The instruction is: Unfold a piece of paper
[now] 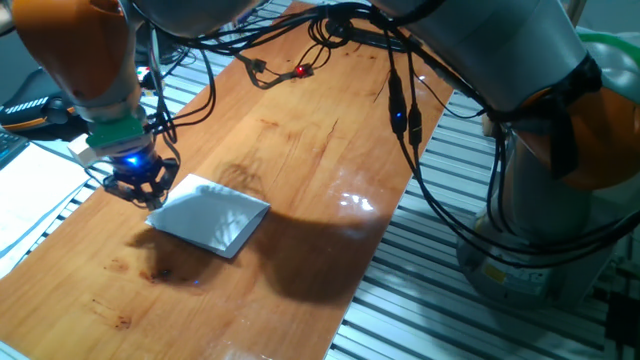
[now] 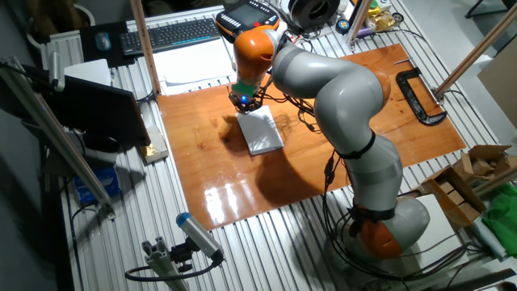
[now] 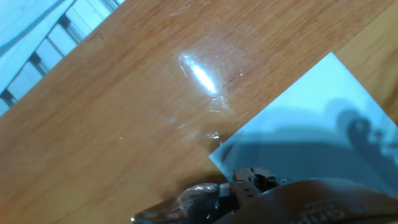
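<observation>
The piece of paper (image 1: 212, 217) is a plain white folded sheet lying flat on the wooden board (image 1: 300, 120). It also shows in the other fixed view (image 2: 261, 131) and in the hand view (image 3: 311, 124). My gripper (image 1: 148, 197) points down and hovers right at the paper's left corner, close to the board; it also shows in the other fixed view (image 2: 245, 103). In the hand view only a dark part of the hand (image 3: 205, 196) shows at the bottom edge, beside the paper's corner. The jaw gap is hidden in every view.
Black cables (image 1: 300, 60) trail over the far end of the board. A black clamp (image 2: 420, 97) grips the board's edge. White printed sheets (image 2: 194, 65) and a keyboard (image 2: 170, 34) lie beyond the board. A small tan block (image 2: 149, 151) sits off its side.
</observation>
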Available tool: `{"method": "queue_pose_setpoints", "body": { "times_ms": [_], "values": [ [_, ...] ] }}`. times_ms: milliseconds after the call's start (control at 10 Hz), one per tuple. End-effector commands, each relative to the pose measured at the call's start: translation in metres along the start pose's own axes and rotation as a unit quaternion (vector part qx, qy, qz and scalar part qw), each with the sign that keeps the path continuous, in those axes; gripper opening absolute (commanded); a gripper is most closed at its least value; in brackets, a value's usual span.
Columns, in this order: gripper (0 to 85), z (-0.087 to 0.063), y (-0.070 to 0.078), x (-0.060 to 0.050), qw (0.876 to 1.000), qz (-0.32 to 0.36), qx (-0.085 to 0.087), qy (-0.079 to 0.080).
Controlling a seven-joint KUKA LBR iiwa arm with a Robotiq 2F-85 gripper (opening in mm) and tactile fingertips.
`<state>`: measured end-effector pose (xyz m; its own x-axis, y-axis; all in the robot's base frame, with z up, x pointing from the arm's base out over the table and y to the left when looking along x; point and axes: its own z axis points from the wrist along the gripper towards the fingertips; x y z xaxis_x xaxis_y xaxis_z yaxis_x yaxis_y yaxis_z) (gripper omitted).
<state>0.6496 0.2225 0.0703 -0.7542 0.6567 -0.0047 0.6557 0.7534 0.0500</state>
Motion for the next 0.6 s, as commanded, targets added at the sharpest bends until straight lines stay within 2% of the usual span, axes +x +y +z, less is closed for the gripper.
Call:
{"method": "queue_pose_setpoints", "body": {
  "times_ms": [0, 100, 300, 500],
  "values": [
    [11.0, 0.0009, 0.0013, 0.0, 1.0, 0.002, -0.002, 0.0],
    [22.0, 0.0018, 0.0031, 0.0002, 1.0, 0.01, -0.004, -0.002],
    [34.3, 0.0037, 0.0054, 0.0004, 1.0, 0.024, 0.0, -0.011],
    [35.3, 0.0085, 0.0092, 0.0002, 0.999, 0.033, 0.003, -0.017]
  ]
}}
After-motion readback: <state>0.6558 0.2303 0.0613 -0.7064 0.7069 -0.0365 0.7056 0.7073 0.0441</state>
